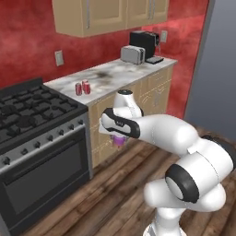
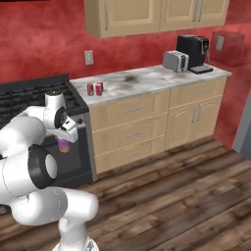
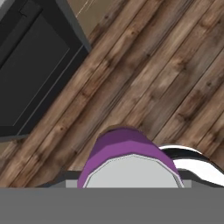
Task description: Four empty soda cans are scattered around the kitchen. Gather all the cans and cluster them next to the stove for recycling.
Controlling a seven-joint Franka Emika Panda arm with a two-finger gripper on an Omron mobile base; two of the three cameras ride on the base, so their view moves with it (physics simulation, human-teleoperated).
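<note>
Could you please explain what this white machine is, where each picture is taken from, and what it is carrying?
It is a white robot arm on a driving base in a simulated kitchen. Two pictures come from cameras behind it, left and right; the third looks along its hand down at the wooden floor. Its gripper holds a purple soda can, jaws closed on it. On the marble counter, beside the black stove, stand three red soda cans, close together. Farther along sit a toaster and a coffee machine.
</note>
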